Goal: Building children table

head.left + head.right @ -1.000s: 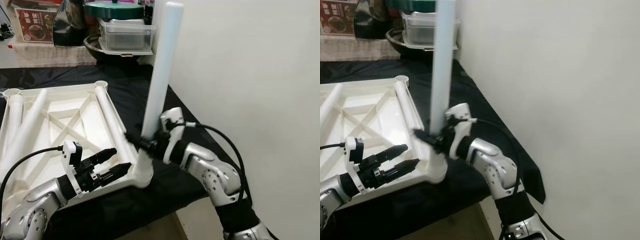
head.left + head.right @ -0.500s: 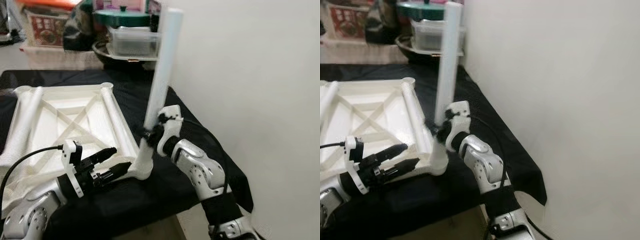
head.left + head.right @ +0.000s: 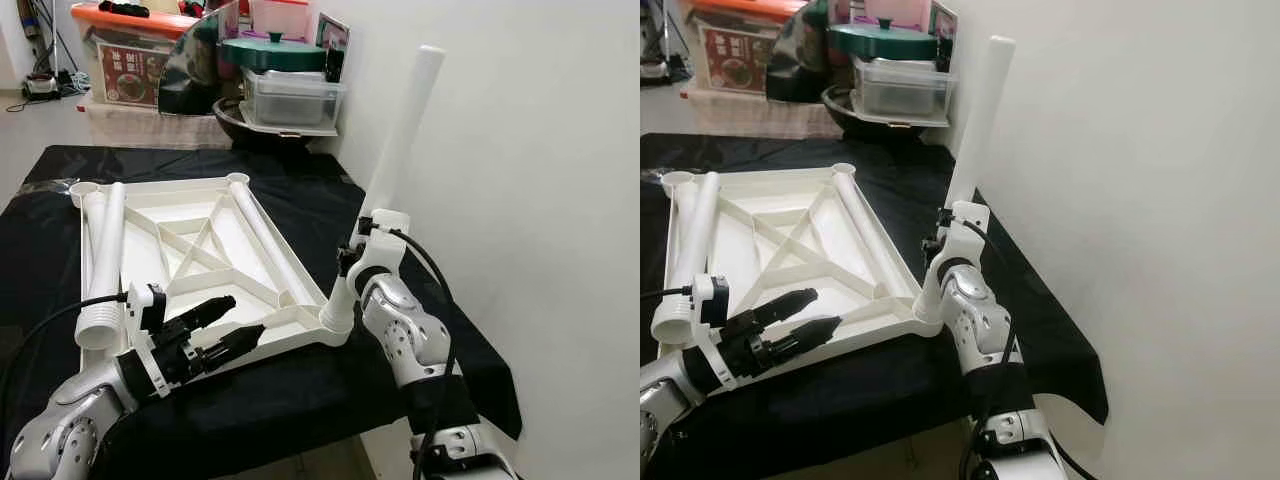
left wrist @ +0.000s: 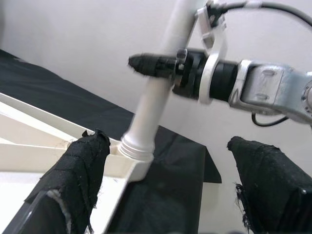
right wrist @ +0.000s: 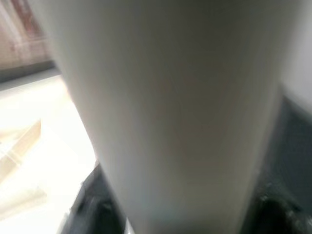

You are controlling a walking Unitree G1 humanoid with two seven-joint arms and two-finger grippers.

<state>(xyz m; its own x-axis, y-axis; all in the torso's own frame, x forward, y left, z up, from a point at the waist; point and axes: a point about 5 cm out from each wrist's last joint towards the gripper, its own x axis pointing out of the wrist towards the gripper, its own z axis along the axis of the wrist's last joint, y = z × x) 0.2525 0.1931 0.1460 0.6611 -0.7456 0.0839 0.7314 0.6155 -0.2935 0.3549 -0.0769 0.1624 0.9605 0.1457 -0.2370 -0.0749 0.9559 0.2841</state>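
An upturned white table top (image 3: 215, 250) lies on the black-covered table (image 3: 300, 390). A white leg (image 3: 395, 160) stands in its near right corner socket (image 3: 335, 320) and leans to the right. My right gripper (image 3: 348, 262) is shut on the leg low down, just above the socket. In the right wrist view the leg (image 5: 165, 107) is very close up. My left gripper (image 3: 245, 315) is open at the top's front edge, left of the socket, holding nothing. Its fingers (image 4: 73, 175) frame the leg (image 4: 156, 97) in the left wrist view. Loose legs (image 3: 100, 260) lie along the top's left side.
A white wall (image 3: 540, 200) runs close along the table's right edge. Behind the table stand a clear box (image 3: 290, 98) with a green lid on it, a dark pan and an orange-lidded bin (image 3: 125, 60). The table's front edge is near my arms.
The camera has pulled back and shifted, so more of the table top shows. My right gripper stays shut on the leg; the left gripper stays open at the front edge.
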